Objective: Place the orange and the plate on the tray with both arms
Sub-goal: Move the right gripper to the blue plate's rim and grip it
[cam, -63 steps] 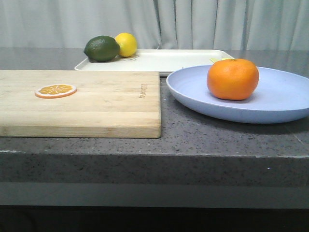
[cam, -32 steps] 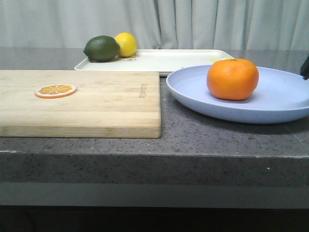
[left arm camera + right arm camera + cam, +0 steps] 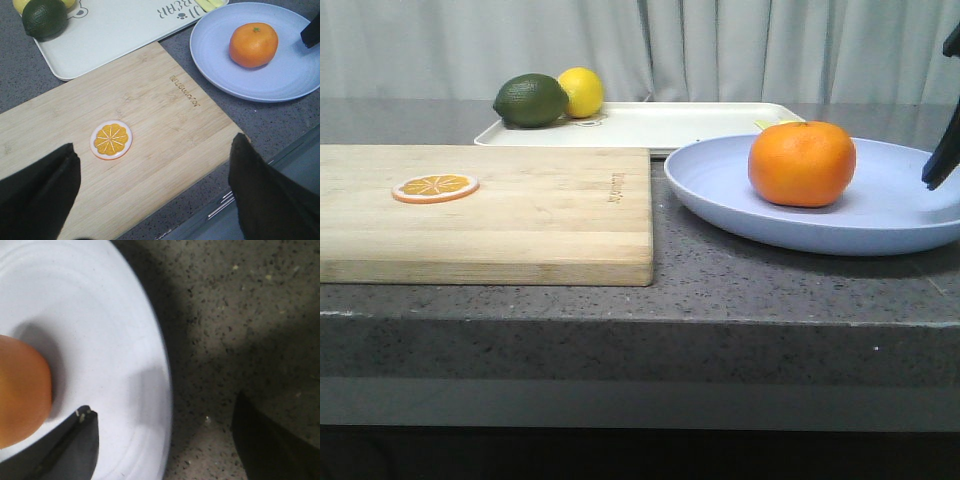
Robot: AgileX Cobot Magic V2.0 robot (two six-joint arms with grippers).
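Observation:
The orange [image 3: 801,163] sits on the lavender-blue plate [image 3: 890,215] at the right of the counter. Behind the plate lies the cream-white tray [image 3: 700,125]. My right gripper [image 3: 165,405] is open and straddles the plate's right rim [image 3: 162,390], one finger over the plate near the orange [image 3: 20,395], the other over the counter. In the front view two dark fingertips [image 3: 940,165] of it show at the right edge. My left gripper [image 3: 153,145] hangs open above the wooden cutting board [image 3: 150,125], holding nothing, well apart from the plate [image 3: 280,75].
The cutting board [image 3: 520,210] fills the left of the counter, with a flat orange slice [image 3: 435,187] on it. A green fruit [image 3: 531,100] and a lemon [image 3: 582,91] rest on the tray's far left end. The counter's front edge [image 3: 620,320] runs close below the board.
My right gripper has come in from the right edge of the front view and now reaches lower over the plate's right rim. The orange, plate and tray have not moved.

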